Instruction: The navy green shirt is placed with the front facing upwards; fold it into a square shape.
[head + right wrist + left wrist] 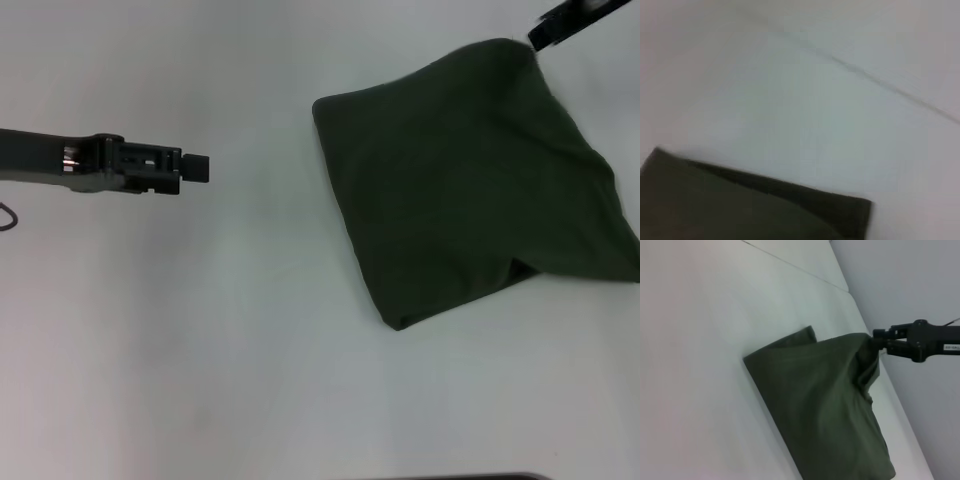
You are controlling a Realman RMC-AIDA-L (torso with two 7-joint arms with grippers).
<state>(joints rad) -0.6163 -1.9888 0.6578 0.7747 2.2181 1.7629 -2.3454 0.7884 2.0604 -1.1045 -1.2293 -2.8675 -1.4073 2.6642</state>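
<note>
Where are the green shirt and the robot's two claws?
navy green shirt (470, 190), head view, middle of the folded cloth.
left gripper (197, 168), head view, fingertips.
right gripper (875, 342), left wrist view, tip at the shirt's corner.

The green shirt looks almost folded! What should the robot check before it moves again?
1. Right gripper pinching a corner of the green shirt: ok, cloth is gathered at its tip in the left wrist view.
2. Left gripper clear of the shirt: ok, it hovers over bare table.
3. Shirt shape square: not ok, one corner is lifted and the edges slant.
4. Shirt fully on the table: cannot tell, its right edge reaches the head view's border.
5. Lettering hidden inside the fold: ok, none shows.
</note>
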